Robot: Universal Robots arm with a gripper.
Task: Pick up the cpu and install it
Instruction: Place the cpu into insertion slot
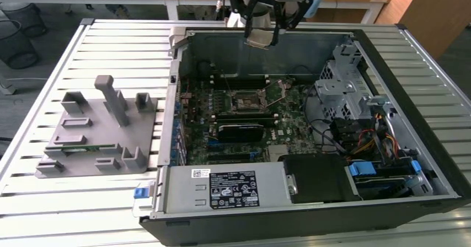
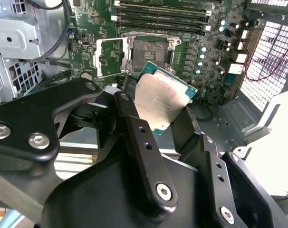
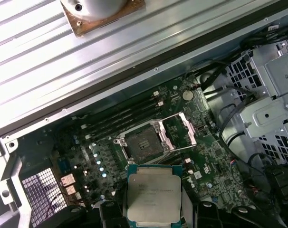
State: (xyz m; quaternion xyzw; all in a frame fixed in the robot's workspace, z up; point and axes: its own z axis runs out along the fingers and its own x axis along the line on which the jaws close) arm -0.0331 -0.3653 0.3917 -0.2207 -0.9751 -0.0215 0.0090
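Nothing readable. The cpu [image 3: 153,194] lid has faint lines of engraved print in the first wrist view, too small to make out. A black label [image 1: 235,189] on the power supply [image 1: 180,196] has white text and symbols, illegible. A small white sticker [image 1: 200,173] just beside it is also illegible. The motherboard [image 3: 206,164] has tiny white silk-screen marks, which can't be read.

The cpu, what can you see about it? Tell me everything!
The cpu is a small flat square chip with a dull silvery metal top, faint print on it, and a thin green rim. The pincer is shut on it, with black fingers pressing two opposite edges. It hangs in the air over the open computer case, not yet in the empty socket.
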